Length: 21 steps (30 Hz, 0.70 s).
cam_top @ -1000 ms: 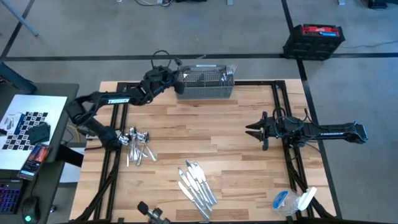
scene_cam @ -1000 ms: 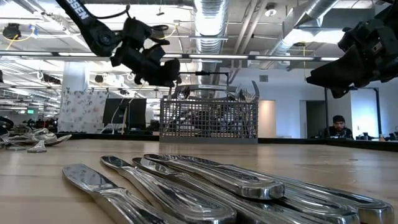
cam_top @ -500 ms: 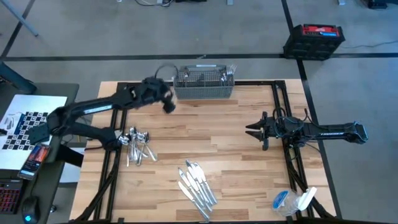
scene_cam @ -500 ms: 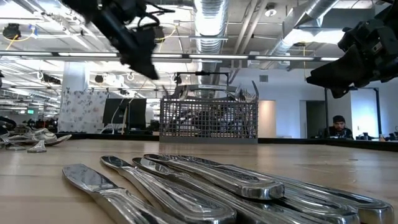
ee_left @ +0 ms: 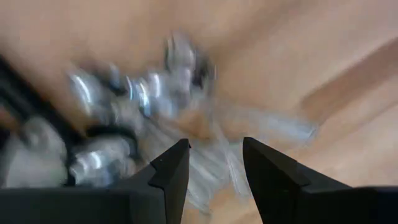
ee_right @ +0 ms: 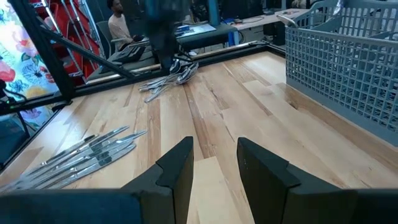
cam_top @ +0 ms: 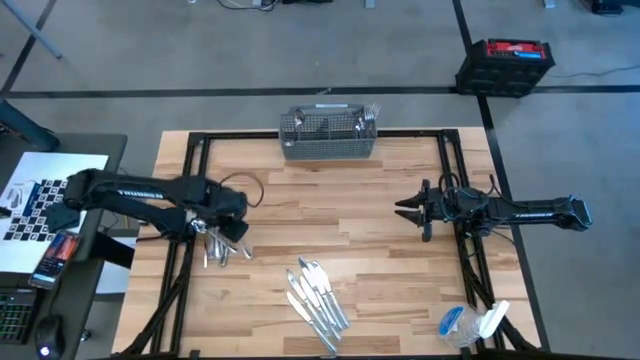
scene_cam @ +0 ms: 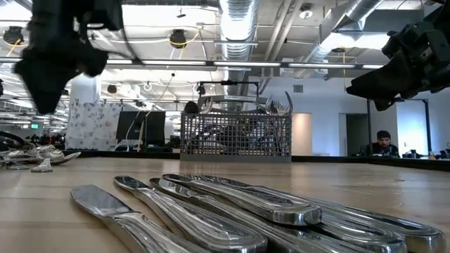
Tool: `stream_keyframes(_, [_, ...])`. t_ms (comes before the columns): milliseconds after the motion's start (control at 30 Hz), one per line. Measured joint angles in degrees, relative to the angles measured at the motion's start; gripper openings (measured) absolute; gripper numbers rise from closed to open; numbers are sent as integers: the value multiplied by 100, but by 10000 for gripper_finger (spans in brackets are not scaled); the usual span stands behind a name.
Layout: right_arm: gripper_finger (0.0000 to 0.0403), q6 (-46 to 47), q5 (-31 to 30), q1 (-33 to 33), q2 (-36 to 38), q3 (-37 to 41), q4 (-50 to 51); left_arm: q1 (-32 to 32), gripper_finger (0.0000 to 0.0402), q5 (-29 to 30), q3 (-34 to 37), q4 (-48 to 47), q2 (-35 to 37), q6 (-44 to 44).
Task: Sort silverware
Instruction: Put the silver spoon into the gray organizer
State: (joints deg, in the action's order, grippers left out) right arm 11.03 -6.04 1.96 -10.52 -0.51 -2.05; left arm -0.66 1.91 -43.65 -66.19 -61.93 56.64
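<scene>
- Step: left gripper [ee_left: 214, 163], fingers parted and empty, hovers directly above the spoon pile [cam_top: 226, 236]; knives [cam_top: 316, 296] lie well off to its side.
- Next: presumably lower to the spoon pile and grip a piece.
- Right gripper [cam_top: 408, 211] waits, fingers apart.

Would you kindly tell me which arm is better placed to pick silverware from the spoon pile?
Left: its end effector hovers over the spoon pile; the right end effector waits across the table.

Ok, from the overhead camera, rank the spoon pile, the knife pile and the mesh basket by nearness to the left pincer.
1. Spoon pile: right under the left pincer, at the table's left edge.
2. Knife pile: near-centre of the table.
3. Mesh basket: far edge, about as far as the knives; too close to call.
</scene>
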Motion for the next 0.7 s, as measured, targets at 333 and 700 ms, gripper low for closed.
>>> stream_keyframes(333, [112,0,10,1,-36,-7,-6,135,135,-161,856,987,-4,538])
stream_keyframes(700, [112,-2,10,2,-33,-12,-3,211,134,-516,1030,1988,-4,1765])
